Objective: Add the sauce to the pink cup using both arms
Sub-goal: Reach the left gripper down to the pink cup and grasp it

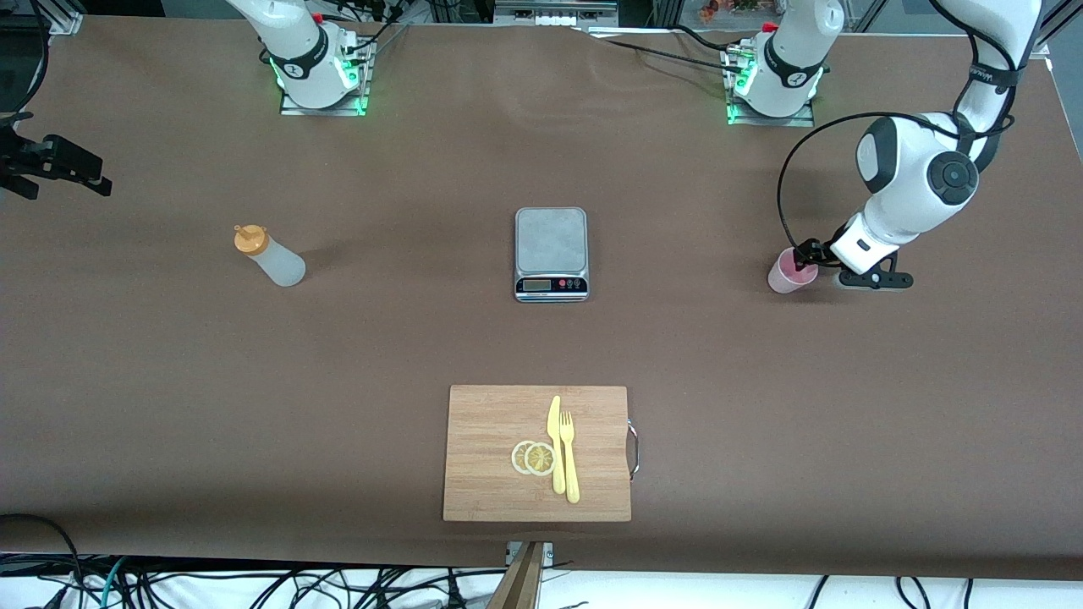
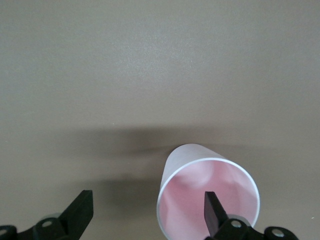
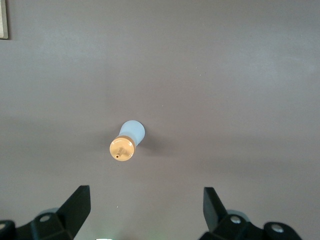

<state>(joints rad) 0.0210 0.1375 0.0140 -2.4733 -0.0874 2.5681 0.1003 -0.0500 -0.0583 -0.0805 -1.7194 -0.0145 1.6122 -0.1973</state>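
A: Start at the left pincer (image 1: 805,256). What has it got?

B: Nothing gripped. Its fingers (image 2: 214,209) are spread wide, one dipping inside the mouth of the pink cup (image 1: 790,272) and the other well clear outside the wall, so the rim sits between them off-centre.

A: And the cup itself?

B: Upright on the counter (image 1: 406,338) toward the left arm's end, about level with the scale (image 1: 551,254), its long axis vertical. In my judgement a pinch on that near wall is the move in hand (the pincer is low beside the cup, reaching in from above).

A: The right pincer (image 3: 145,210)?

B: Also open wide and empty. In its wrist view it hovers above the sauce bottle (image 1: 269,256), looking straight down on the orange cap (image 3: 122,149); the bottle stands upright toward the right arm's end, well apart from the scale.

A: So each arm has its own thing?

B: Yes, cup to the left arm, bottle to the right. Nearer the front camera lies a cutting board (image 1: 537,452) with a knife, fork and lemon slices, clear of both.
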